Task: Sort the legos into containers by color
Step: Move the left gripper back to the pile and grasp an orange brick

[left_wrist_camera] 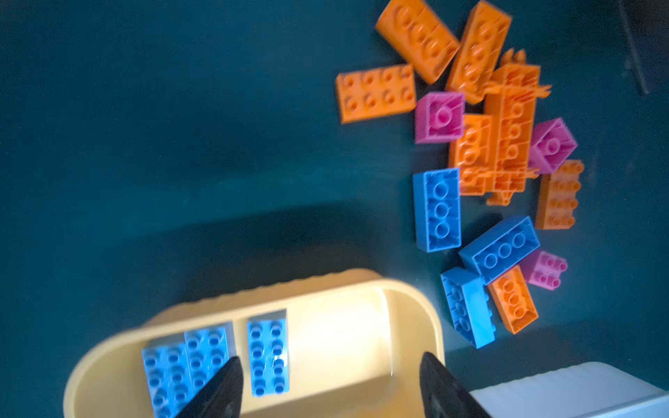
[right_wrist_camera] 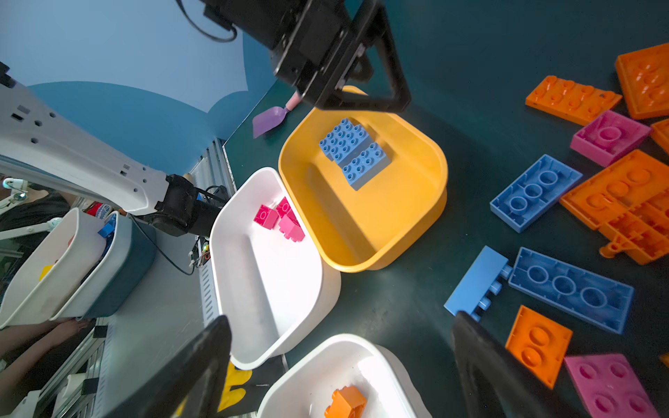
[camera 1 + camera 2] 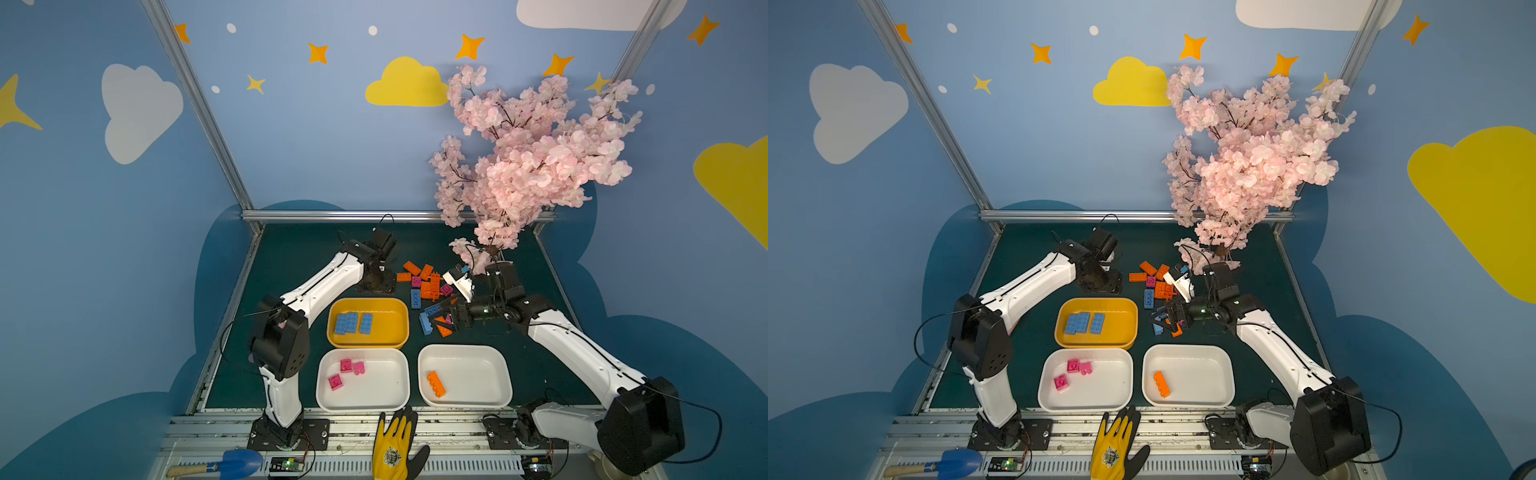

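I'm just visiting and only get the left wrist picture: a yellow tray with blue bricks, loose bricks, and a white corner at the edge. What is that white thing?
Observer: A white tray. It holds one orange brick.
Operator: Is there another tray?
Observer: Yes, a second white tray, left of that one in both top views, holds three pink bricks.
Operator: What is the other arm doing?
Observer: The right gripper is open at the near end of the pile, holding nothing.
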Available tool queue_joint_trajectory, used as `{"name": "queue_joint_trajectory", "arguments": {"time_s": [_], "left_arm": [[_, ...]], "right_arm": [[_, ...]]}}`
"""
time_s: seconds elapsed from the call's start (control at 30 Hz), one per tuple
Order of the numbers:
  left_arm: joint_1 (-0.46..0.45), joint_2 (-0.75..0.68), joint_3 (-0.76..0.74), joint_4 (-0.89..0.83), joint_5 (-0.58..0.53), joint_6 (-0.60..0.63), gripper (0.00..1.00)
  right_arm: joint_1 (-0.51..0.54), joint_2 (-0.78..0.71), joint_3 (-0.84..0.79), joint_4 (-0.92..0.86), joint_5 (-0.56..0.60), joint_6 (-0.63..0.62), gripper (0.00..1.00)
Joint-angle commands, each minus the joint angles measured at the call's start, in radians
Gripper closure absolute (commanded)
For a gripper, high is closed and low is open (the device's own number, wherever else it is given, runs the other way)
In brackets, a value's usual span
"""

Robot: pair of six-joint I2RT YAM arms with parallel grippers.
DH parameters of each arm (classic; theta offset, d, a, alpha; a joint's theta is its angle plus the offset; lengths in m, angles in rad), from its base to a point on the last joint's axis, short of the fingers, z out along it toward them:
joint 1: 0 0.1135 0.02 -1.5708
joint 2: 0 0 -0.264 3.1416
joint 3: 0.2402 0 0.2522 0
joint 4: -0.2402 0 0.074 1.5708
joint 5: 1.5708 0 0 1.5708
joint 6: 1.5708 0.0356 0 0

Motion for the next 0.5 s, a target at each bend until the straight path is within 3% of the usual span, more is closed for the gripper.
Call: {"name": "queue_joint_trajectory", "arguments": {"time_s": [0.0, 0.2, 0.47], "left_arm": [[0.016, 0.113, 0.094, 0.016, 0.013, 0.194, 0.24], [0.050, 0.317, 0.285, 0.086, 0.060, 0.474, 0.25], [0.074, 0.464, 0.397, 0.128, 0.110, 0.777, 0.25]], "right_arm": [[-0.018, -0.019, 0.021, -0.014, 0.011, -0.015, 0.07], [-0.053, -0.026, 0.021, -0.023, 0.003, -0.020, 0.07], [-0.089, -0.044, 0.021, -0.053, -0.011, -0.031, 0.06]]}}
